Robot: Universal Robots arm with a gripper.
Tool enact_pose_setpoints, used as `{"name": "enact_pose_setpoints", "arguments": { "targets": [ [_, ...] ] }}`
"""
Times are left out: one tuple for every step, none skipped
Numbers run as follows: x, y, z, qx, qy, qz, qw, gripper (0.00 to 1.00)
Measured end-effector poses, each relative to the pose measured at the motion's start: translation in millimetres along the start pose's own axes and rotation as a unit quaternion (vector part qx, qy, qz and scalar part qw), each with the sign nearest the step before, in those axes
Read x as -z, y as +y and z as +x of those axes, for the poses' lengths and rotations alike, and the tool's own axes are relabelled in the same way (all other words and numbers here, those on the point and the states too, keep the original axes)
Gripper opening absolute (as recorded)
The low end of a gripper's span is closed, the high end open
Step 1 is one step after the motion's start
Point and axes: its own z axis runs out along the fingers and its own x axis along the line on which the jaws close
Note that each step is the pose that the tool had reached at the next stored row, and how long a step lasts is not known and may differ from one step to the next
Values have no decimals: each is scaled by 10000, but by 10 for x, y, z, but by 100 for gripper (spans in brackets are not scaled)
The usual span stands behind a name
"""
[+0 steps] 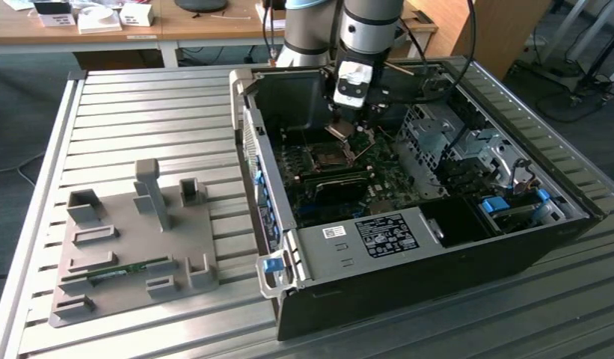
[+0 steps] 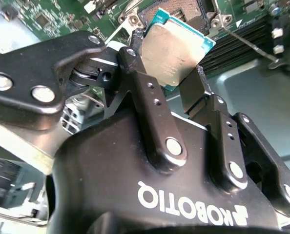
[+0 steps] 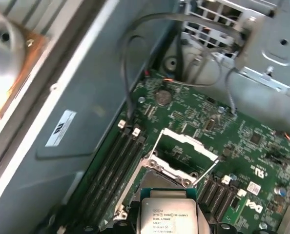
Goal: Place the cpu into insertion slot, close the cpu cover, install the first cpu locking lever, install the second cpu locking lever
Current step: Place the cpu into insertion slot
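Silvery-grey cpu (image 2: 176, 48) pinched edgewise by gripper (image 2: 168, 53); we judge it light, stiff, fragile; insertion slot (image 1: 317, 158) at seven o'clock, exterior view.

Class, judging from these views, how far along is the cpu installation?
Done: nothing is seated yet. In hand: the gripper is shut on the cpu, held near the slot. The cover stands open. Left: seating the cpu, closing the cover and fastening both levers.
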Motion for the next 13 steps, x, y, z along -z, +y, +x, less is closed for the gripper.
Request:
{"name": "enact_pose_setpoints", "arguments": {
  "targets": [
    [-4, 0, 0, -90, -10, -3, 10000, 54],
    [-7, -1, 0, -187, -20, -6, 9998, 54],
    [-11, -1, 0, -276, -30, -9, 9996, 54],
    [-14, -1, 0, -365, -40, -11, 9993, 54],
    [-18, -2, 0, -455, -50, -14, 9990, 54],
    [-21, -2, -1, -544, -60, -17, 9985, 54],
    [-25, -3, -1, -633, -70, -19, 9980, 54],
    [-28, -3, -1, -723, -80, -22, 9974, 54],
    [-32, -4, -1, -811, -90, -25, 9967, 54],
    [-36, -4, -1, -909, -100, -28, 9958, 54],
    [-39, -4, -1, -995, -110, -31, 9950, 54],
    [-42, -5, -1, -1083, -120, -33, 9940, 54],
    [-46, -5, -1, -1172, -130, -36, 9930, 54]
  ]
}}
